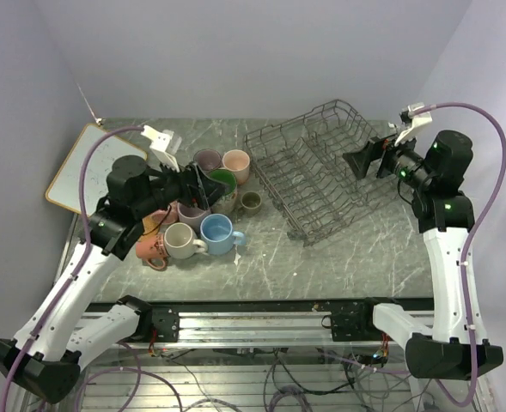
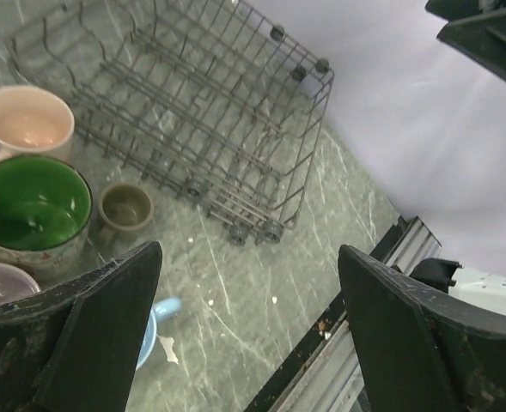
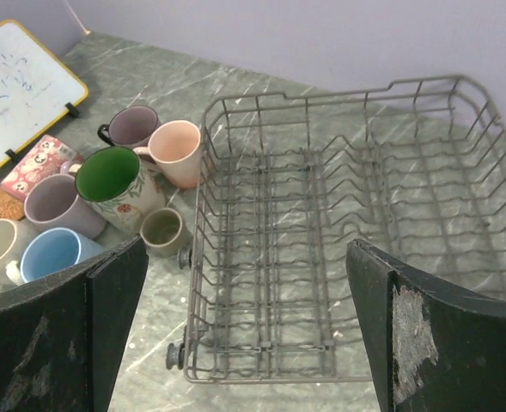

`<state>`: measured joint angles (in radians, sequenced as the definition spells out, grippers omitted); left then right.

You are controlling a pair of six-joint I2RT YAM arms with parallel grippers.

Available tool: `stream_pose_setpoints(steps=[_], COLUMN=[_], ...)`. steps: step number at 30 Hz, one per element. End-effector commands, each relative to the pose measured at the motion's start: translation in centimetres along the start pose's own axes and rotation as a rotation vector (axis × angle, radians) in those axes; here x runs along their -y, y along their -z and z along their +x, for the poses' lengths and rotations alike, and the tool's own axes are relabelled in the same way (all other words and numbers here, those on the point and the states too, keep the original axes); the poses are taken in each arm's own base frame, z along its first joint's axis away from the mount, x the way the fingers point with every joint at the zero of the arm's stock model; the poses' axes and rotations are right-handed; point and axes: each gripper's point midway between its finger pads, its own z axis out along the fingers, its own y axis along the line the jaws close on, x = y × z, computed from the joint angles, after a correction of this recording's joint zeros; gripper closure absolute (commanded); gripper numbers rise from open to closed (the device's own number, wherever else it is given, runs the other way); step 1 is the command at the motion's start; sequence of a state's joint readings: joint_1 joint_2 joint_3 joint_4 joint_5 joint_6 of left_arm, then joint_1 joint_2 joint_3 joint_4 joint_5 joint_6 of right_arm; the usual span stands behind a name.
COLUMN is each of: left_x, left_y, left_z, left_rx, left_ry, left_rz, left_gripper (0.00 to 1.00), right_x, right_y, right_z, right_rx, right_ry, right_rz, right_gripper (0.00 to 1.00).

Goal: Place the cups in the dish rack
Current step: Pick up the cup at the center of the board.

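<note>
a grey-green tabletop (image 1: 338, 266) with a veined marble look, backed by plain lilac walls. from my remote seat i judge the job not yet begun. the dish rack (image 1: 321, 176), a large rectangular basket of thin grey wire with rows of upright tines and small rollers at its corners, sits on the right half of the table and holds nothing. every cup i can see stands bunched to its left. all are glossy, rounded, handled ceramic: a green-lined mug (image 3: 106, 174) with a floral outside, a peach mug (image 3: 177, 146), a mauve mug (image 3: 132, 126), a light blue mug (image 1: 216, 230), a cream mug (image 1: 179, 239), and a small olive-brown cup (image 3: 161, 230) just beside the rack's left side. the left gripper (image 2: 248, 253) hovers over the cluster, its matte black claw spread wide and holding nothing. the right gripper (image 3: 246, 249) hangs above the rack's far side, likewise spread and empty. so all the cups are left to load.
</note>
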<state>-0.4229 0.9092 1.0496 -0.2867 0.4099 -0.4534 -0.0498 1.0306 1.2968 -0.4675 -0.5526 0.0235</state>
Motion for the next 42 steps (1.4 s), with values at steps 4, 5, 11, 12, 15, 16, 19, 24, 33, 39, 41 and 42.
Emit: stream_pose_setpoints(steps=[4,5,11,12,15,16,19,24,33,39,41,42], left_x=[0.8,0.9,1.7,1.9,2.3,2.1,2.3,6.4,3.6,-2.1,-3.4,-4.0], left_y=[-1.2,-1.3,-1.6,-1.7,-1.9,-2.1,-2.7,-4.1,-6.0,-5.8,-5.3,-4.9], left_z=[1.0,1.1,0.6,0.6,0.8,1.0,2.6,6.4,10.3,12.8,13.6,14.0], left_rx=[0.042,0.040,0.073,0.081,0.090,0.086,0.046,0.008,-0.082,-0.264,-0.329,-0.364], left_ry=[0.022,0.026,0.044,0.051,0.070,0.078,0.025,-0.119,-0.207,-0.174,-0.182,-0.193], left_rz=[0.030,0.032,0.060,0.069,0.104,0.090,-0.055,-0.220,-0.366,-0.421,-0.435,-0.450], left_gripper=[0.06,0.06,0.06,0.06,0.06,0.06,0.06,0.06,0.06,0.06,0.12,0.14], right_x=[-0.4,-0.4,-0.7,-1.0,-3.6,-4.4,-6.1,-6.9,-6.6,-6.6,-6.6,-6.7], right_y=[0.3,0.3,0.6,0.6,0.6,0.7,0.7,0.2,-0.5,-0.8,-0.9,-1.0], right_z=[-0.6,-0.6,-1.8,-2.0,-1.6,-1.3,0.0,2.7,6.1,6.1,6.7,7.0], right_rx=[0.061,0.064,0.097,0.102,0.111,0.115,0.123,0.099,0.046,0.043,0.035,0.029], right_ry=[-0.036,-0.036,0.000,0.018,0.142,0.188,0.205,0.174,0.157,0.170,0.154,0.148], right_rz=[-0.020,-0.021,-0.040,-0.062,-0.238,-0.300,-0.428,-0.531,-0.525,-0.496,-0.501,-0.504], right_gripper=[0.01,0.01,0.00,0.01,0.00,0.00,0.00,0.00,0.00,0.00,0.00,0.00])
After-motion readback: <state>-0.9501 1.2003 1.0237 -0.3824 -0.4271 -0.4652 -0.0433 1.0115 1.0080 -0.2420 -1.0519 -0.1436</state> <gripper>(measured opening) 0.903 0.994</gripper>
